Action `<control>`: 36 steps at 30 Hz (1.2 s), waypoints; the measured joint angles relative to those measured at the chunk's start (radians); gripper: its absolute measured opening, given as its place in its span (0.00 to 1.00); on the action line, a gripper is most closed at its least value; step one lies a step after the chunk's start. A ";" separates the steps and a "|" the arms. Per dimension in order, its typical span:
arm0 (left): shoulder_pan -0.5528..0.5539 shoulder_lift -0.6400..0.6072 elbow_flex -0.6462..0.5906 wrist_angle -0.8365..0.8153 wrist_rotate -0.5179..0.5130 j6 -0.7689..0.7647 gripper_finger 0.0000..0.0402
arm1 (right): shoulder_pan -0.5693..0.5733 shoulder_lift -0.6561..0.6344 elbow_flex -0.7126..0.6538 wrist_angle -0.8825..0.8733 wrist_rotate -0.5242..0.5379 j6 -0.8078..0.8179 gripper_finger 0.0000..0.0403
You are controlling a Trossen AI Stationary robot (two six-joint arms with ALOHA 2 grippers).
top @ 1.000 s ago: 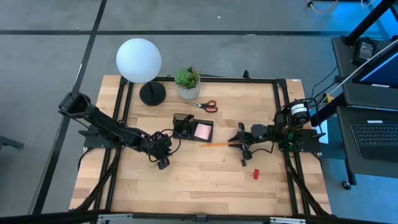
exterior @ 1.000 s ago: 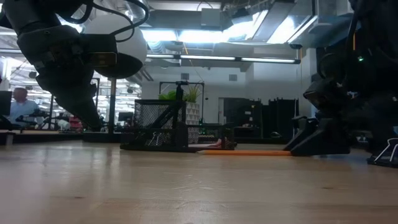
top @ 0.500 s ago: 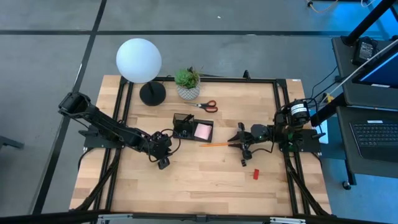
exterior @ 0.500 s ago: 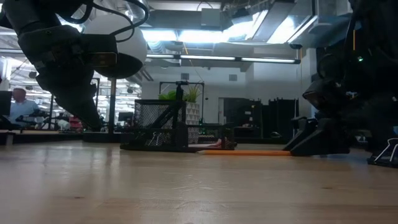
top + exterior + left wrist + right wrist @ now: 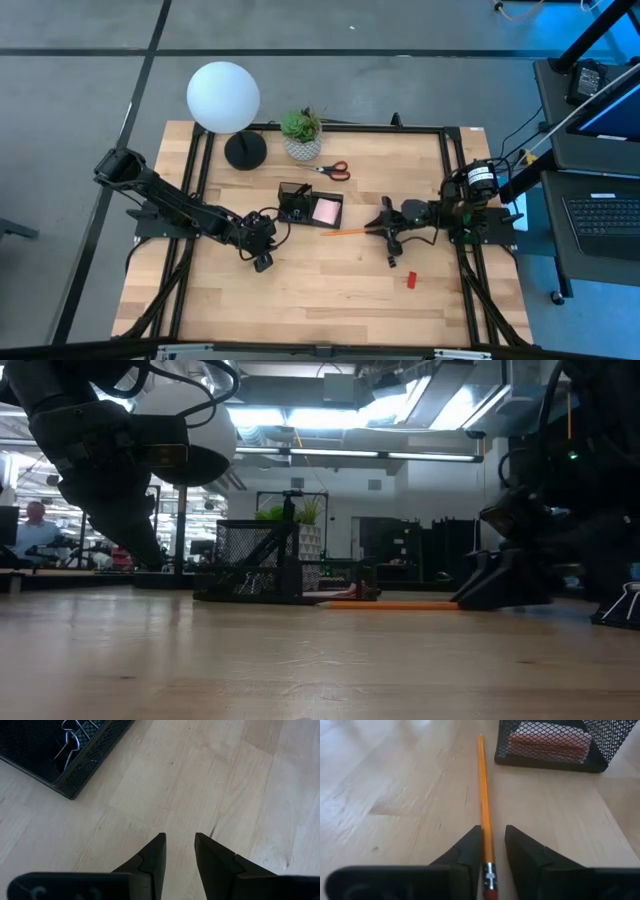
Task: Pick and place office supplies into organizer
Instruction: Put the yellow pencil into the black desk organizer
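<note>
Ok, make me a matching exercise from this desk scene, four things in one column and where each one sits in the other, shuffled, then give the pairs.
Things:
1. pink sticky-note pad
2. orange pencil
3. red-handled scissors
4. small red block

Places:
A. on the table beside the potted plant
B. inside the black mesh organizer
C. lying flat between the right gripper fingers
D. alone on the bare wood, near the table's right front

Pairs: 1-B, 2-C, 3-A, 4-D
</note>
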State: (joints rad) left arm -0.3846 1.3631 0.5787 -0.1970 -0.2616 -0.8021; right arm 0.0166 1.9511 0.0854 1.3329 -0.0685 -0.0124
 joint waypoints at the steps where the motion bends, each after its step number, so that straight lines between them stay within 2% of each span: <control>1: 0.000 0.000 0.000 0.000 0.000 0.000 0.24 | 0.000 0.000 0.003 -0.003 -0.001 -0.010 0.20; 10: 0.000 0.000 0.000 0.000 0.000 0.001 0.24 | 0.000 0.000 0.013 -0.013 -0.008 -0.044 0.05; 17: 0.000 0.000 0.000 0.000 0.003 0.003 0.24 | 0.000 0.001 0.010 0.003 -0.009 0.001 0.05; 30: 0.000 0.000 0.000 0.000 0.124 0.002 0.24 | 0.000 0.006 0.008 0.025 -0.025 0.063 0.04; 36: 0.000 0.000 0.000 0.000 0.133 0.001 0.24 | 0.018 -0.009 0.010 0.013 -0.021 0.085 0.04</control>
State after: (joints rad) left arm -0.3847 1.3632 0.5789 -0.1974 -0.1284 -0.8009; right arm 0.0342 1.9425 0.0950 1.3463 -0.0891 0.0727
